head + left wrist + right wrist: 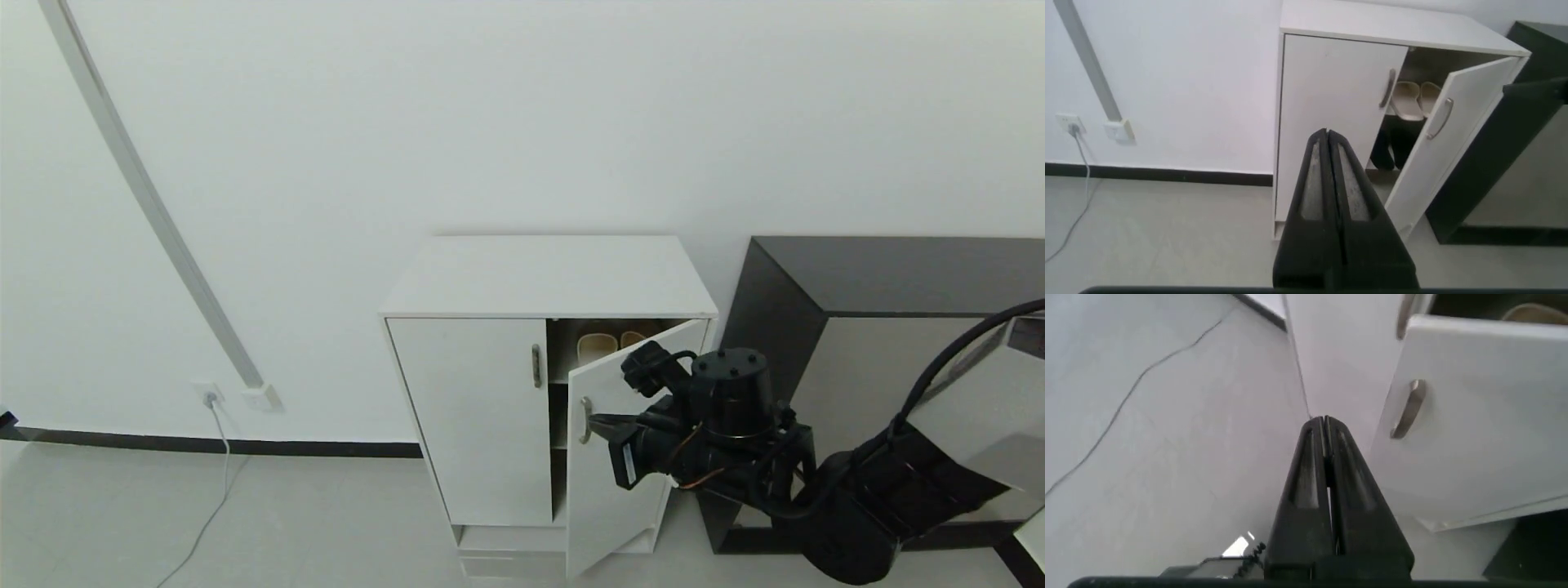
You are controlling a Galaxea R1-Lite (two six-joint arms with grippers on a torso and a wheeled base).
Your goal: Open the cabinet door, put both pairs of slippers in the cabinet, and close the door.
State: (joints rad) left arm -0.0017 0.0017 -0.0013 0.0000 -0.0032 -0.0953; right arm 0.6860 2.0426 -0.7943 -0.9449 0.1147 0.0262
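The thin tip of the right jaws could be slipping off the right door (620,474) if it is pushing at a slant, and then the door would not be shutting. The tip could also be catching on the silver handle (585,420) and dragging the door the wrong way. A fast push might be making the door bounce back out from the cabinet (547,278).

The right jaws are clenched tight, holding nothing, and are sitting right by that handle; I cannot tell if they are touching it. The left jaws are clenched too and empty, hanging well out in front of the cabinet. The right door is standing part way open. Inside the cabinet, a light pair of slippers (1419,93) is lying on the top shelf. A dark shape (1392,143) is sitting on the shelf under it, maybe the second pair.
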